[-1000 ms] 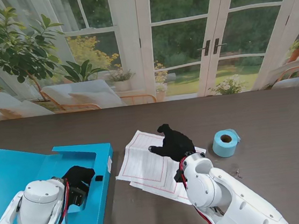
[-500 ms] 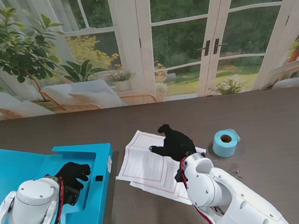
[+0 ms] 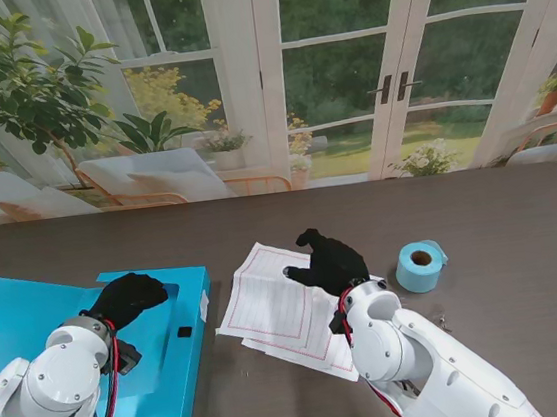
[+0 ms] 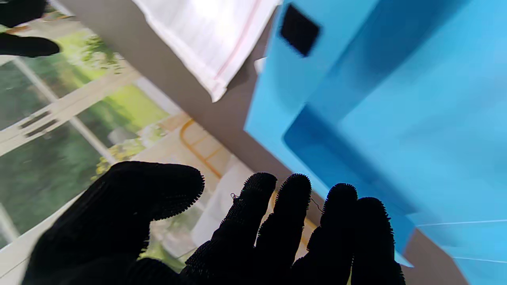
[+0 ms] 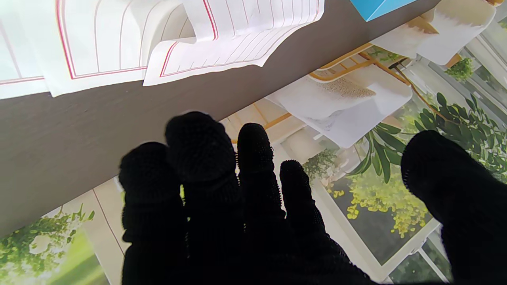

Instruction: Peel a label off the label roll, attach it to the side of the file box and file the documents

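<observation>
Documents [image 3: 288, 308]: loose ruled sheets with red borders, fanned near the table's middle, toward its near edge; right hand fingers [image 3: 307, 239] hover spread above their far part, neither pinning nor gripping, nothing enclosed. Right hand [image 3: 330, 263]: open, palm down; the right wrist view shows its fingers [image 5: 198, 158] apart against bare table [image 3: 501, 213], with the sheets' curled corners [image 5: 222, 51] lifted off the wood, a detail the stand view flattens out. Left hand [image 3: 126, 296]: fingers [image 4: 277, 198] loosely extended, empty; a second ago it sat low inside the tray of the file box [image 3: 172, 382], and it has since risen and drawn toward the tray's far rim, clearing the cavity. Judgement: the box now looks ready to receive papers, so filing seems the step in hand. File box: blue, lid open flat toward the table's left edge; a small white patch [image 3: 204, 305] on its right side wall may be the label, too small to confirm. Left wrist view adds the black fastener square [image 4: 299, 29] and the gap between box and sheets. Label roll [image 3: 421, 266]: blue, standing right of the documents, untouched, seen from the stand only.
</observation>
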Tool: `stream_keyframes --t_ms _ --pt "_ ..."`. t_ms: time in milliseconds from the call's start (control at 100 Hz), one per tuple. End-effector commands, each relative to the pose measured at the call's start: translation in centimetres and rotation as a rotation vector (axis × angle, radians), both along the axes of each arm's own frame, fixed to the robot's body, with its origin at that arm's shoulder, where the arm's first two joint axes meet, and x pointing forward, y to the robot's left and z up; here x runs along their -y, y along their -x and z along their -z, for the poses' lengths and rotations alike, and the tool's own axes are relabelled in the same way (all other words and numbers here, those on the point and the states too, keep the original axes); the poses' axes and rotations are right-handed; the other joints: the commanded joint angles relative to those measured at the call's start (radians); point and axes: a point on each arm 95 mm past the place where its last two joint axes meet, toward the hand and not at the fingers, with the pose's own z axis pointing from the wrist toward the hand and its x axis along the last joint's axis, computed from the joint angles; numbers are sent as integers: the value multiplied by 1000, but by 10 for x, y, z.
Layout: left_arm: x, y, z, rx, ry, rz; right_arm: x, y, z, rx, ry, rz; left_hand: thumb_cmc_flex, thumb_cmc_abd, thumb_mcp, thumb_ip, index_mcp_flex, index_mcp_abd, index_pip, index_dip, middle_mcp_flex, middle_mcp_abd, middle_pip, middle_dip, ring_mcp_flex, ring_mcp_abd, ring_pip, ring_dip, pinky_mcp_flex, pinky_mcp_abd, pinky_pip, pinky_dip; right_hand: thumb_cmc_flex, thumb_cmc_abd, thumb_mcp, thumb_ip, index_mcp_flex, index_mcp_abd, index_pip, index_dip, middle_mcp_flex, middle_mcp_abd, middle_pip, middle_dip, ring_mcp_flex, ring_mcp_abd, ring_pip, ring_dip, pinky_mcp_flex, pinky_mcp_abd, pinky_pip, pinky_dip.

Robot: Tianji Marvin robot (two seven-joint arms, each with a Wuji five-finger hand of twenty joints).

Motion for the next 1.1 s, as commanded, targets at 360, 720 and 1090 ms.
stream_keyframes --t_ms 360,720,1090 --pt "11 0 1 202 63 187 14 -15 -6 60 88 -51 3 -22 33 27 -115 -140 -91 -65 -212 -154 -83 -212 -186 -172 -286 -185 -45 -159 -743 -141 17 -45 28 10 151 -133 4 50 -206 12 -65 -41 -293 7 -323 -106 -318 -43 -235 -85" --pt "12 2 11 217 99 215 38 -50 4 78 240 -99 2 -20 31 25 -104 -150 -83 -67 -221 -175 -84 -226 -193 -180 -295 -190 -67 -174 -782 -113 45 -151 66 -8 119 -189 -7 56 -310 -41 -135 -107 -447 -13 -575 -218 -442 -64 -456 -184" --pt "10 1 12 176 100 234 44 -83 19 90 417 -203 10 -10 39 32 -93 -144 -79 -66 -207 -166 -77 -227 -191 -172 -294 -192 -79 -173 -796 -108 68 -466 217 -70 3 -210 -23 38 -441 -95 -159 -148 -597 -52 -714 -289 -518 -110 -582 -213"
